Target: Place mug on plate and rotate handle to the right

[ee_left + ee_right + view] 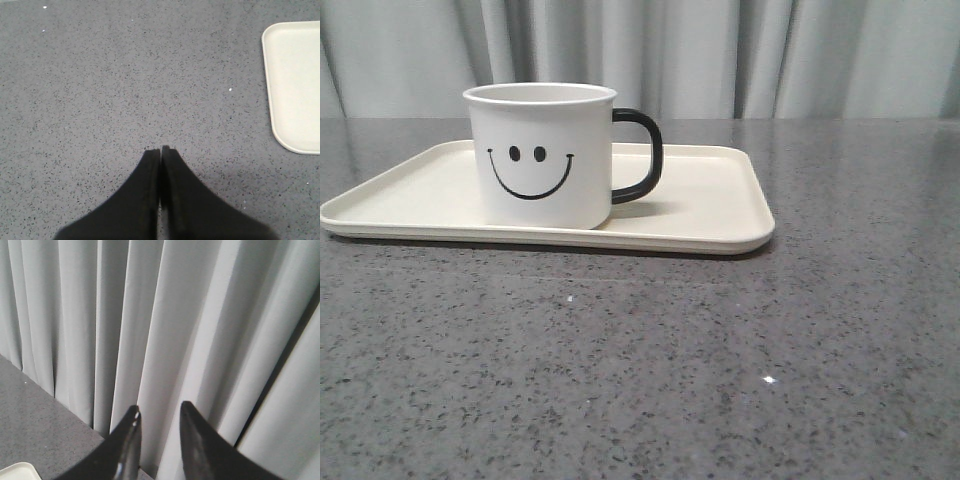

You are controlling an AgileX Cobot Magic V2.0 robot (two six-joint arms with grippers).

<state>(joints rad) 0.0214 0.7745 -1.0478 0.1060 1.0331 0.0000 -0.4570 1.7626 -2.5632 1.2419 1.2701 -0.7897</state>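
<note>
The white mug point(542, 155) with a black smiley face stands upright on the cream plate point(710, 215), towards the plate's left half. Its black handle point(640, 155) points to the right. Neither gripper shows in the front view. My left gripper point(160, 149) is shut with nothing in it, above bare grey table, with a corner of the plate point(295, 80) off to one side. My right gripper point(159, 411) is open and empty, raised and facing the curtain; a corner of the plate point(20, 472) shows at the frame's edge.
The grey speckled table point(640, 370) stretches around the plate. A pale pleated curtain point(720, 50) hangs behind the table's far edge.
</note>
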